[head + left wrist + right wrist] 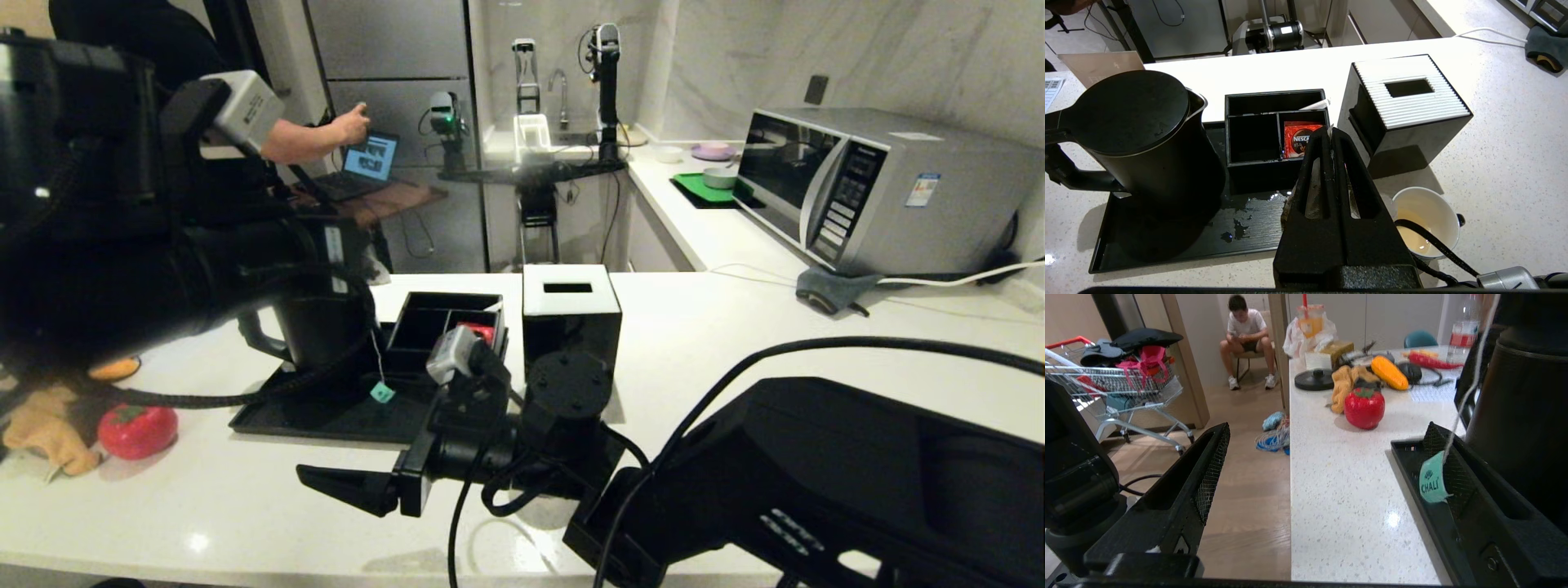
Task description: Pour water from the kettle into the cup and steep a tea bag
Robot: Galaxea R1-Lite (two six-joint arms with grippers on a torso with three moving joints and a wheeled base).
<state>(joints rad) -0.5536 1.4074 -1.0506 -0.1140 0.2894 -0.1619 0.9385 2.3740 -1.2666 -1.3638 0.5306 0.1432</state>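
Head view: my left tool has the tea bag, my right tool waits wide

Head view shows me the white bench (735, 327) with a black tray (326, 416) on it. My kettle (1143, 139) stands on that tray, tall and black, with its lid on.

From the left wrist view I see my left tool (1331, 139) pinched tight. Its two fingers press together on the tea bag (1312, 192), a small grey pouch squeezed between them. The bag is up in the air, not in the cup (1427, 222). The cup sits on the bench just beside the tray, near the black box with a white top (1406, 106). A little pale water (1412, 241) lies at its bottom.

The string hangs down with its teal tag (381, 393) over the tray.

My right tool (1327, 457) is spread wide and holds nothing. The tag dangles just beside one of its fingers (1457, 469).

A red packet (1300, 139) sits in the small divided box (1274, 130).
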